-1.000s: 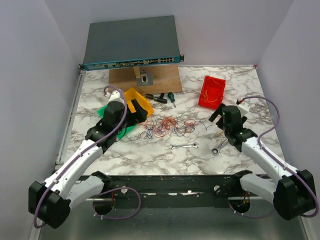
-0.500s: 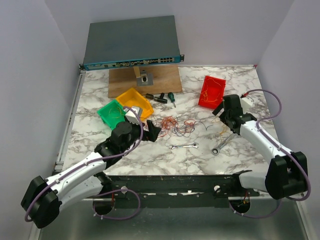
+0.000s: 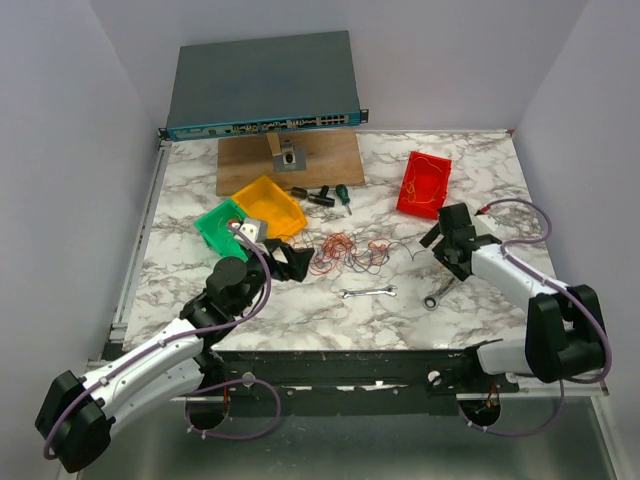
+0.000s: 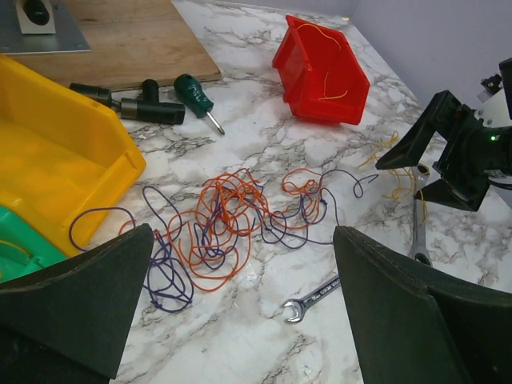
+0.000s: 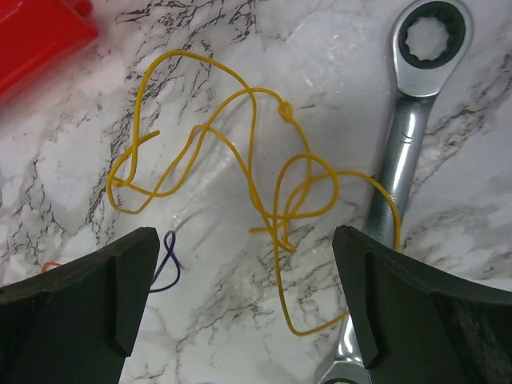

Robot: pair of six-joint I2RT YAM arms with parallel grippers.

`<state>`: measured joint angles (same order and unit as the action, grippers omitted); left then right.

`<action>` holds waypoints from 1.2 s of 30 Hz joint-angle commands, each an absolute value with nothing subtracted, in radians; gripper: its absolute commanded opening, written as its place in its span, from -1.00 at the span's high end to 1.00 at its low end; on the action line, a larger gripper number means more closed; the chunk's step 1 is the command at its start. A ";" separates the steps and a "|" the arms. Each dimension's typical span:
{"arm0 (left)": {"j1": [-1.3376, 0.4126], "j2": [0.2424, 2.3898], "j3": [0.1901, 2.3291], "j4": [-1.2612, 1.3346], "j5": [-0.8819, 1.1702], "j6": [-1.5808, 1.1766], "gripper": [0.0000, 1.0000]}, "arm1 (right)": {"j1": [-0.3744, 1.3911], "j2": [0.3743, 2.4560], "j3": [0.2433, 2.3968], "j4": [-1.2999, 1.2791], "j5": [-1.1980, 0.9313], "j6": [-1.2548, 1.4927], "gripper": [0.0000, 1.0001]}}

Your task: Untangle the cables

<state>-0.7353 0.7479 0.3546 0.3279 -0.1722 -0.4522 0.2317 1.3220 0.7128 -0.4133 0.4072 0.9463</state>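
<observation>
L gripper (image 3: 291,264), just near-side of yellow bin (image 3: 268,203): jaws wide apart, nothing held. Just right of it, mid table (image 3: 300,312), lies a tangle of orange + purple cables (image 3: 340,253), w/ a spanner (image 3: 368,292) near-side of them. Further right, R gripper (image 3: 441,243): spread wide, empty, over a loose yellow strand (image 5: 285,109) touching the ratchet wrench (image 5: 410,136).

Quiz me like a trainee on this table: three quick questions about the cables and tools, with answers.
1. True or false: the right end effector is shut on the yellow cable.
2. The bin nearest it is: A green, B yellow, C red.
3. How many wrenches lie on the table?
Key: 1 false, it is open above the cable; 2 C; 3 two.
</observation>
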 commanded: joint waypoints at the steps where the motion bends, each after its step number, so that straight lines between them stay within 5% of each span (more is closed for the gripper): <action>1: -0.741 0.737 0.344 0.354 -0.232 -0.437 -0.97 | 0.228 1.406 0.751 -0.304 0.382 0.976 -1.00; 11: -0.742 0.724 0.347 0.320 -0.314 -0.437 -0.97 | 0.229 1.610 0.839 -0.273 0.446 1.021 -0.99; 15: -0.722 0.751 0.404 0.174 -0.453 -0.496 -0.97 | 0.229 1.547 0.825 -0.290 0.525 1.011 0.44; 17: -0.666 0.775 0.459 0.055 -0.455 -0.564 -0.97 | 0.229 1.464 0.808 -0.284 0.541 0.965 0.98; 25: -0.386 0.883 0.593 -0.199 -0.291 -0.816 -0.97 | 0.228 1.183 0.881 -0.277 0.361 0.760 0.99; 36: -0.190 1.299 0.902 -0.406 -0.108 -0.855 -0.97 | 0.227 1.414 1.239 -0.327 0.308 0.755 0.98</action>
